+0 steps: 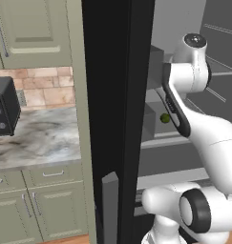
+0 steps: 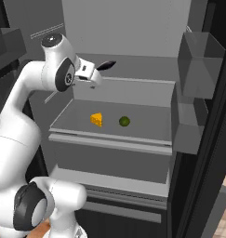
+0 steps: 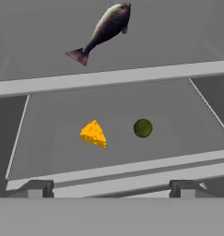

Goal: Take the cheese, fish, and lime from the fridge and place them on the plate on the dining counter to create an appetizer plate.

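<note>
The fridge [image 2: 133, 28] stands open in front of me. A dark fish [image 3: 104, 30] lies on the upper grey shelf [image 3: 113, 78], also seen as the fish [image 2: 106, 65] just beyond my hand. On the shelf below [image 2: 147, 130] sit the cheese [image 3: 94, 134], a yellow-orange wedge, and to its right the round green lime [image 3: 143, 128]. They are the cheese [image 2: 96, 119] and lime [image 2: 124, 122] in the right base view, and the lime [image 1: 164, 117] peeks past my arm. My gripper [image 3: 111, 188] hangs open and empty, above and in front of the lower shelf. The plate and dining counter are out of view.
Grey door bins [image 2: 198, 60] hang on the open right door. The black edge of the left door [image 1: 112, 95] rises close beside my arm. Left of it are a marble counter [image 1: 41, 138] with a black appliance [image 1: 3, 112] and sage-green cabinets [image 1: 36, 28].
</note>
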Controlling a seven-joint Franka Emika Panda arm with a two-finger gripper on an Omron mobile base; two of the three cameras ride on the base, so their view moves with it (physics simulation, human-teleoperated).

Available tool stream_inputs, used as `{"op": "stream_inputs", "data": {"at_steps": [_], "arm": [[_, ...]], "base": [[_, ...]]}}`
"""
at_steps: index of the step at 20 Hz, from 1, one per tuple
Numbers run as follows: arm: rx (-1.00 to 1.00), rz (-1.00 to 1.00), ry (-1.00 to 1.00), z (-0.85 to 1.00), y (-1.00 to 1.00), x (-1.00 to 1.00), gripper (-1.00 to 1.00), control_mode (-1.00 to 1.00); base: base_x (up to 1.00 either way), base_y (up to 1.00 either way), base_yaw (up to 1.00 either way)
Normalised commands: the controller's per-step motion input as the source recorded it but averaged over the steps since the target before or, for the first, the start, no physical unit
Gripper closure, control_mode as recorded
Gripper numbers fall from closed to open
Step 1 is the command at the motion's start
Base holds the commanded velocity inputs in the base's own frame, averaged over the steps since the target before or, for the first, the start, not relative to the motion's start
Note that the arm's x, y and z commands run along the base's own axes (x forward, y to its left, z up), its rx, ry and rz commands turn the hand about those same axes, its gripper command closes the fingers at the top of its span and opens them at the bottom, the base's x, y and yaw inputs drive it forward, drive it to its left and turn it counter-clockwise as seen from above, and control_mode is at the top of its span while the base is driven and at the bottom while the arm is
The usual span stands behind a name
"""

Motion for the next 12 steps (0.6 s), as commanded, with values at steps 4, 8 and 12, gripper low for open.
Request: {"op": "stream_inputs", "data": {"at_steps": [4,8,12], "arm": [[0.00,0.00,0.00,0.08,-0.10,0.45,-1.00,-1.00],[0.02,-0.02,0.00,0.17,-0.07,0.61,-1.00,-1.00],[0.04,-0.04,0.00,0.14,-0.01,0.63,-1.00,-1.00]], "base": [[0.00,0.00,0.00],[0.00,0.00,0.00],[0.00,0.00,0.00]]}}
